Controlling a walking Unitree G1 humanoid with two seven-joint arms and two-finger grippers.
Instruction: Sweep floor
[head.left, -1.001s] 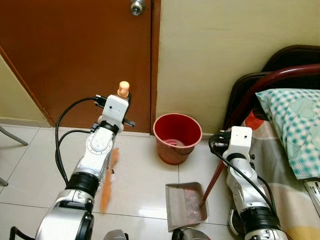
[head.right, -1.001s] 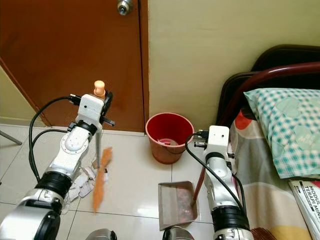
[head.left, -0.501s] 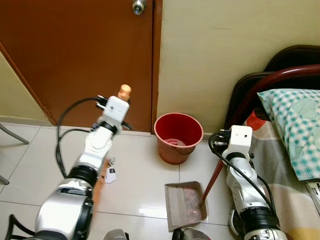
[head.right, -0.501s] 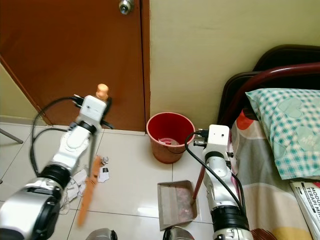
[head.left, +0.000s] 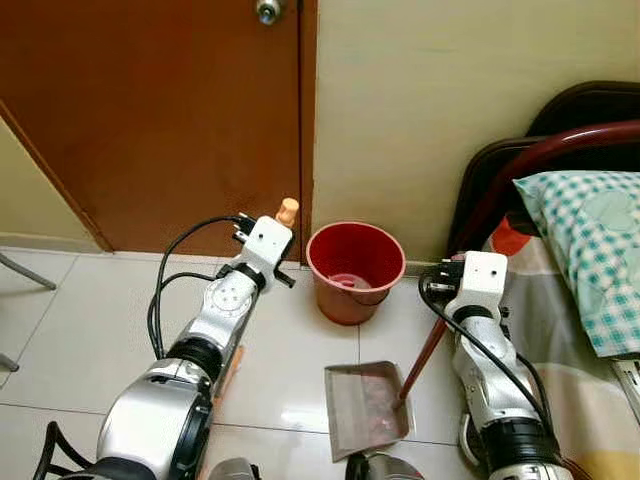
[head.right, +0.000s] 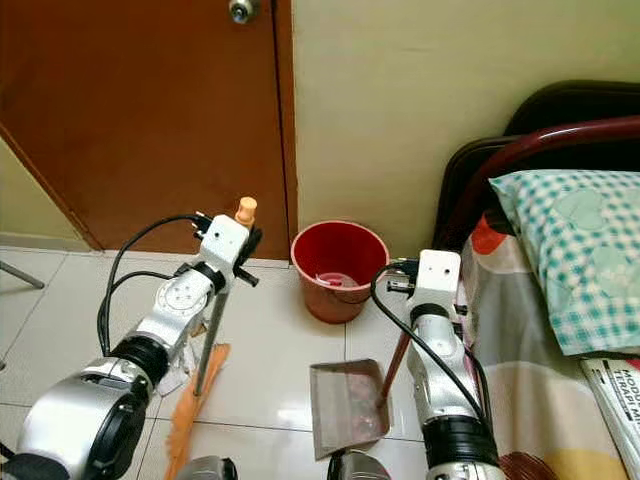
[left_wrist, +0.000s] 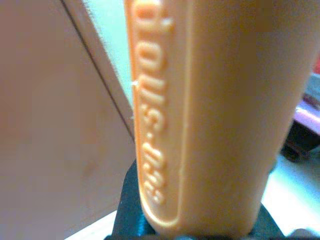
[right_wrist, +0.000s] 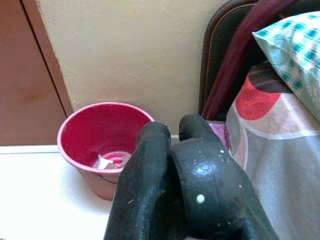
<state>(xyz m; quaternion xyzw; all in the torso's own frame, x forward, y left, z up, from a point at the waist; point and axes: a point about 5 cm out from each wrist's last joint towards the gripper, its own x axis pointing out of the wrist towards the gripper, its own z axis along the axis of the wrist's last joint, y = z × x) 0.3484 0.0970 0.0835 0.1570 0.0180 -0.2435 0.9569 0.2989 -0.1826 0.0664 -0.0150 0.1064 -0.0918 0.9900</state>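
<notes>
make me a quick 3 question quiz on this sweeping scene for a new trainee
1. True or false: the red bucket stands on the floor against the wall, beside the door.
2. Which gripper holds the dustpan by its long handle? A) left gripper B) right gripper
3. Fill in: the left gripper is shut on the orange ____, whose bristles reach the floor.

Key
1. True.
2. B: the right gripper is clamped round the dustpan handle; the pan sits on the tiles before the bucket.
3. Broom.
</notes>
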